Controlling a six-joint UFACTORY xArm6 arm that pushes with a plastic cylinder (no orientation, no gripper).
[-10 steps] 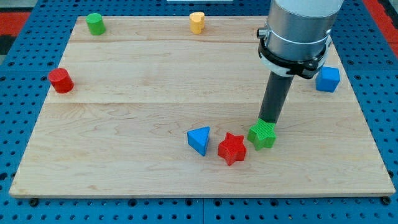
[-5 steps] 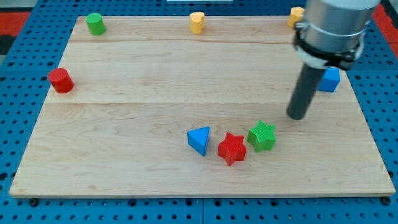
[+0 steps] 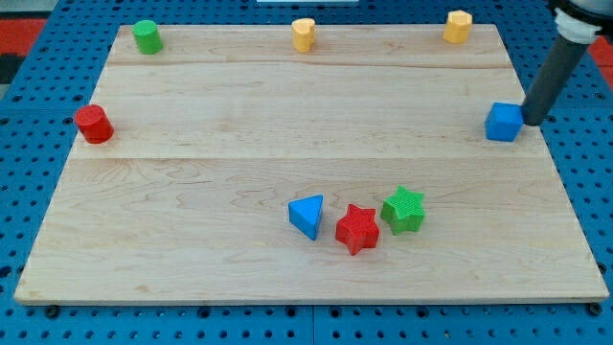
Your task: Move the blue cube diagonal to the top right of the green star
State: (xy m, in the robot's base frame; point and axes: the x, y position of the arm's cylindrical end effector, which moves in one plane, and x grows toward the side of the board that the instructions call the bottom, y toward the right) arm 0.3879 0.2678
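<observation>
The blue cube (image 3: 504, 122) sits near the board's right edge, about mid-height in the view. The green star (image 3: 404, 209) lies lower, left of the cube, near the board's bottom middle. My tip (image 3: 531, 122) is right beside the blue cube on its right side, touching or nearly touching it. The rod slants up to the view's top right corner.
A red star (image 3: 357, 228) touches the green star's left side, with a blue triangle (image 3: 307, 216) beside it. A red cylinder (image 3: 94, 125) is at the left, a green cylinder (image 3: 147, 36) at top left, two yellow blocks (image 3: 304, 34) (image 3: 458, 26) along the top edge.
My tip has moved from the green star's top to the right and up, ending at the blue cube's right side. No block has visibly moved.
</observation>
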